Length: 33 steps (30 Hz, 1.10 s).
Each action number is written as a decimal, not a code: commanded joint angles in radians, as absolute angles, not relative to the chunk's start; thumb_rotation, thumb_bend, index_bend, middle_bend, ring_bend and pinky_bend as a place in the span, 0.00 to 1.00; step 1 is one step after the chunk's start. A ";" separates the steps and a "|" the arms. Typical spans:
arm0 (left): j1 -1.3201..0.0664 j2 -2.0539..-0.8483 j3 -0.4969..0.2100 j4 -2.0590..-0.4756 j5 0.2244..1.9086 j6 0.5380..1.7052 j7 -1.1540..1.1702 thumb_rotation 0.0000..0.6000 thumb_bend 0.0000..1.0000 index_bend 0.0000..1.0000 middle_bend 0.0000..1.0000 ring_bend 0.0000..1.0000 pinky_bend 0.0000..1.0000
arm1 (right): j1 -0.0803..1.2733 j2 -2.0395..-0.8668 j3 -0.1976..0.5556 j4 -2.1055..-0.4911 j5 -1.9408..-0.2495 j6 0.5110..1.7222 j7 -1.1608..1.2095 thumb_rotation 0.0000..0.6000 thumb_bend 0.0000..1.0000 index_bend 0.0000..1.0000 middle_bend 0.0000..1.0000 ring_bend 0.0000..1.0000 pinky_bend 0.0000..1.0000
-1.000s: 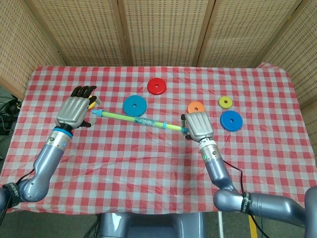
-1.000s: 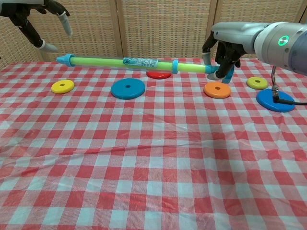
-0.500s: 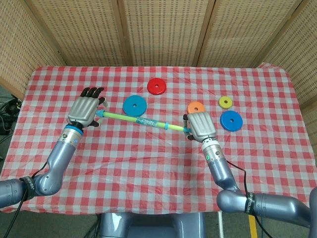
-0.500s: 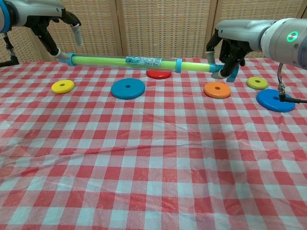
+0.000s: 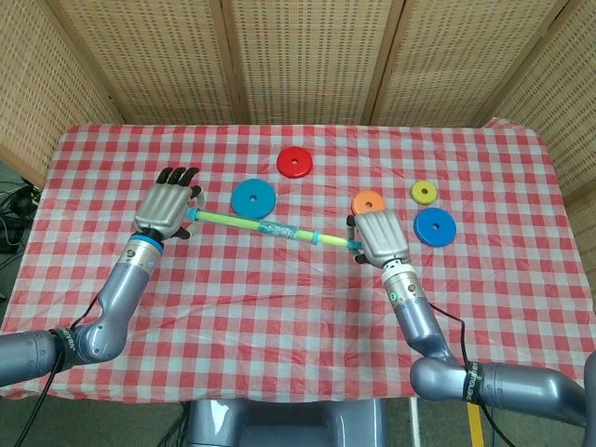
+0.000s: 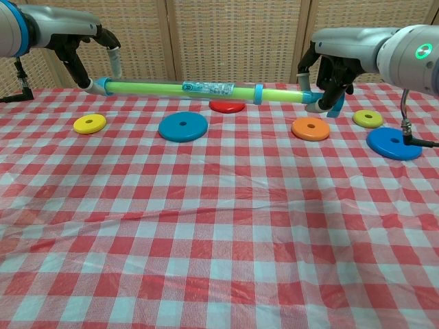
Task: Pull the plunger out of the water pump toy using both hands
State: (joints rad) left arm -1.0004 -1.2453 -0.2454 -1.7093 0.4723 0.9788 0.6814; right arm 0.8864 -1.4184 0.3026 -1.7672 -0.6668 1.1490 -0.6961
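The water pump toy (image 5: 261, 226) is a long green tube with blue end caps, held level above the checked table (image 5: 279, 298); the chest view shows the same pump toy (image 6: 199, 89). My right hand (image 5: 377, 237) grips its right end, fingers curled around the blue handle, and the chest view shows this right hand (image 6: 328, 65) too. My left hand (image 5: 168, 207) is at the tube's left tip. In the chest view the left hand (image 6: 86, 51) has its fingers (image 6: 114, 60) spread to either side of the blue cap, one touching it, with no closed grip seen.
Flat discs lie on the table: red (image 5: 294, 162), blue (image 5: 253, 197), orange (image 5: 368, 201), yellow (image 5: 424, 192) and a second blue (image 5: 433, 226). Another yellow disc (image 6: 90, 123) lies below the left hand. Wicker panels stand behind the table.
My left hand has moved right and come down from clear of the tube to its left tip. The right hand and pump drifted slightly right.
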 commanded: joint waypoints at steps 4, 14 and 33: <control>-1.012 -1.260 -0.235 -1.702 0.464 0.986 0.677 1.00 0.30 0.40 0.00 0.00 0.00 | 0.887 -1.414 0.292 -1.770 -0.673 1.150 -0.687 1.00 0.55 0.79 1.00 1.00 0.67; -1.027 -1.288 -0.219 -1.679 0.449 1.015 0.682 1.00 0.33 0.48 0.00 0.00 0.00 | 0.881 -1.397 0.281 -1.798 -0.715 1.147 -0.647 1.00 0.55 0.79 1.00 1.00 0.67; -0.987 -1.234 -0.178 -1.792 0.508 1.088 0.679 1.00 0.34 0.61 0.00 0.00 0.00 | 0.880 -1.397 0.254 -1.728 -0.683 1.121 -0.626 1.00 0.55 0.79 1.00 1.00 0.67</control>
State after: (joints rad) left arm -0.9937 -1.2407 -0.1852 -1.7836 0.5004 1.0835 0.6793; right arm 0.8812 -1.3961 0.2562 -1.7335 -0.6830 1.1233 -0.6301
